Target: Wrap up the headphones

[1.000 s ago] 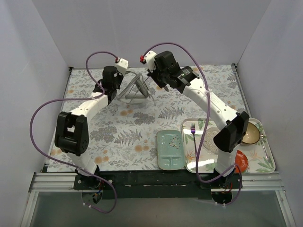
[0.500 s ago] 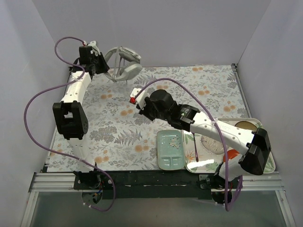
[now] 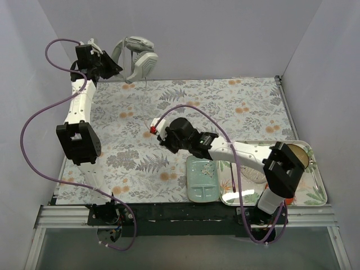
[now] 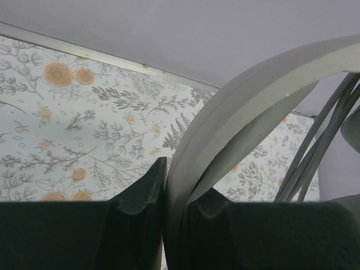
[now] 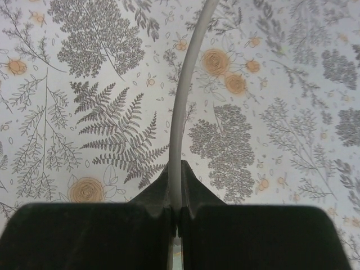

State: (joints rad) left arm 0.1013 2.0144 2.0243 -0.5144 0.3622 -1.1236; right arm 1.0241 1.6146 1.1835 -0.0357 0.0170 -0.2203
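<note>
- White-and-grey headphones, top view: held aloft at the far-left corner, against the back wall, by the left gripper. The thin cord drops to the right gripper, low over the floral tablecloth.
- Left wrist: jaws clamped on the wide headband; cord strands run beside it on the right.
- Right wrist: jaws pressed together on the cord, pinching it above the floral tablecloth.

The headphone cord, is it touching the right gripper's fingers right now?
Touching. The right wrist view shows the cord running down between the fingers of the right gripper, pinched there with no gap on either side.
</note>
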